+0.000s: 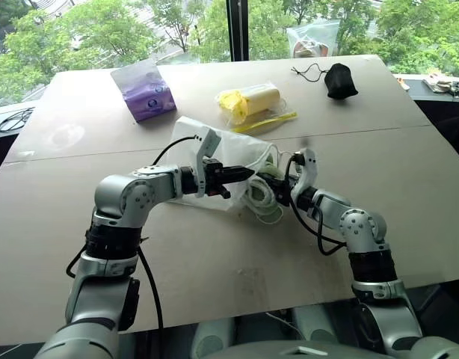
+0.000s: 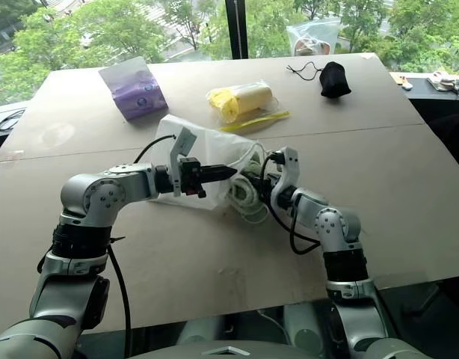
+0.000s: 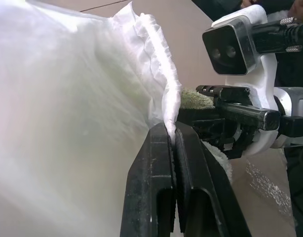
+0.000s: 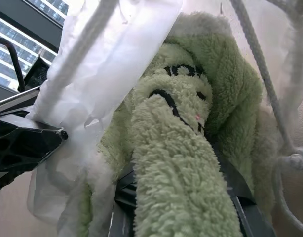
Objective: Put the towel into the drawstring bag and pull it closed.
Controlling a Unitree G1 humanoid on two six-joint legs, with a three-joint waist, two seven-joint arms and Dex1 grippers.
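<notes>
Left gripper (image 3: 173, 129) was clamped tight on the bag's (image 3: 67, 123) frilly rim, while the right gripper (image 1: 278, 187) pinched the towel (image 4: 191, 148) at its mouth. No readable labels.

Daylight enters through the window (image 1: 237, 30) behind the table (image 1: 379, 179) and lights the scene evenly and brightly. Shadows on the tabletop are soft and short; a faint one lies beside the black pouch (image 1: 339, 80). A pale reflection marks the table's far left corner. In the left wrist view the bag (image 3: 67, 123) is overexposed, its near fabric washed out and out of focus, while the fingers (image 3: 156, 197) are sharp. In the right wrist view the towel (image 4: 186, 148) is sharp at mid-depth; the cords (image 4: 255, 59) and near fabric are blurred.
</notes>
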